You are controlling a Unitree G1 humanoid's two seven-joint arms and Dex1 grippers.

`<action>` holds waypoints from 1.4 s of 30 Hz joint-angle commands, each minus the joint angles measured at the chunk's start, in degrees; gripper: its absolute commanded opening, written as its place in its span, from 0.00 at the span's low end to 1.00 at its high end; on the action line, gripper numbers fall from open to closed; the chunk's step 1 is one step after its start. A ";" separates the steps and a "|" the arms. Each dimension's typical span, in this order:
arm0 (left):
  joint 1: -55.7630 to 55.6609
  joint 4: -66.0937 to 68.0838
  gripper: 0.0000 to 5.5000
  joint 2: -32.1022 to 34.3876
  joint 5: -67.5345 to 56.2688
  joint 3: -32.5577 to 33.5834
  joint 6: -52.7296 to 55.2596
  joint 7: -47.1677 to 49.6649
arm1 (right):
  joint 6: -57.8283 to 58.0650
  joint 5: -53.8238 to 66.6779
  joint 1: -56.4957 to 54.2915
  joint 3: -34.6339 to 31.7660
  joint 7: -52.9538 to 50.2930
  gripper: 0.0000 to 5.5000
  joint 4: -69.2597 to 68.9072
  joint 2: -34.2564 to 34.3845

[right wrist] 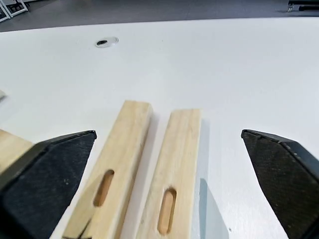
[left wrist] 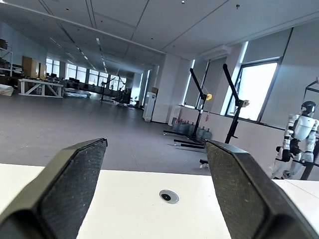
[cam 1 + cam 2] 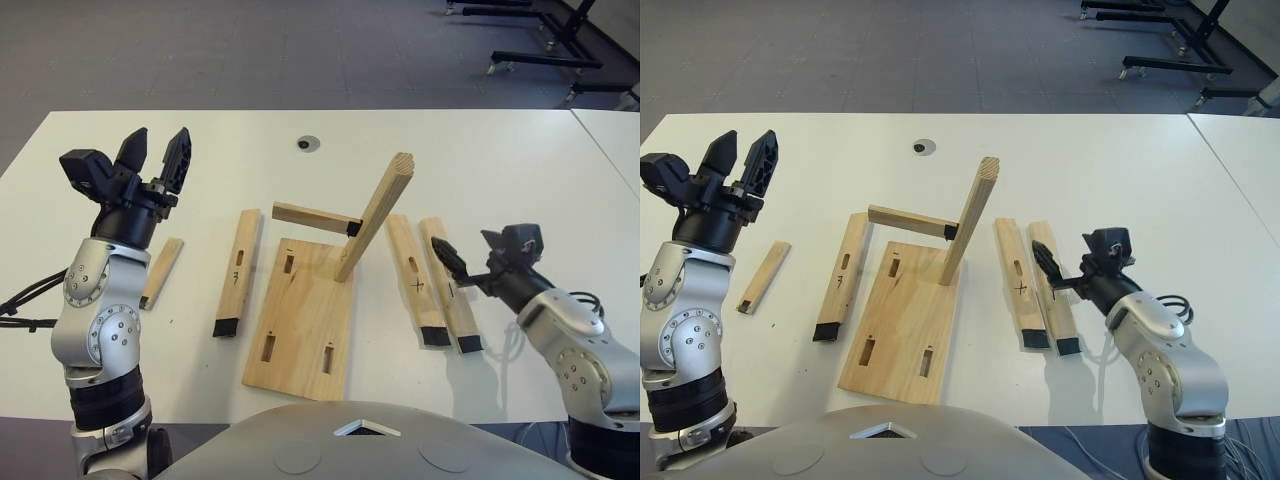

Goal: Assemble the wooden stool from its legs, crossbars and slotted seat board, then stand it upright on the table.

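The slotted seat board [image 3: 300, 315] lies flat at the table's middle. One leg [image 3: 378, 212] stands tilted in its far right slot, and a crossbar [image 3: 312, 216] sticks out of that leg to the left. A loose leg [image 3: 238, 270] lies left of the board, with a short crossbar [image 3: 162, 272] farther left. Two more legs [image 1: 117, 164] [image 1: 177, 164] lie side by side right of the board. My right gripper [image 3: 470, 250] is open, low over the table by these two legs. My left gripper [image 3: 158, 155] is raised above the table's left side, open and empty.
A round cable grommet [image 3: 308, 143] sits in the table top behind the parts. A second table [image 3: 620, 130] adjoins at the far right. Black wheeled stands [image 3: 545, 55] are on the floor beyond. The table's far half is bare.
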 commanded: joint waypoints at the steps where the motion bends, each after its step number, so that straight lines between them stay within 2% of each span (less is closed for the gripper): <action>1: -0.02 -3.22 0.65 0.25 -1.47 -1.19 1.42 0.06 | 1.75 -2.33 2.24 1.24 -0.77 0.97 -0.23 0.33; 9: 0.43 -4.32 0.65 0.28 -2.14 -2.76 1.68 -0.56 | 0.40 -5.48 5.89 1.44 0.34 0.97 0.95 1.37; 14: 0.00 -4.65 0.65 1.07 -3.72 -3.01 2.86 -0.87 | -0.80 -9.82 9.60 3.73 -0.07 0.97 1.91 2.10; 25: -0.78 -3.30 0.65 1.19 -2.51 -2.92 3.41 0.85 | -5.27 -12.81 12.64 5.89 3.46 0.65 1.74 2.51; 33: -2.24 -1.84 0.65 0.88 -0.97 -3.97 2.77 0.43 | -6.84 -13.66 8.62 5.66 4.66 0.40 4.73 2.57; 35: -2.38 -1.68 0.65 0.78 -0.59 -4.17 2.62 0.32 | -6.44 -13.51 7.25 5.23 5.02 0.37 5.39 2.15; 42: -2.17 -1.61 0.65 0.58 -0.15 -3.80 1.03 -1.01 | -10.12 -12.19 0.36 1.03 4.99 0.37 11.99 3.54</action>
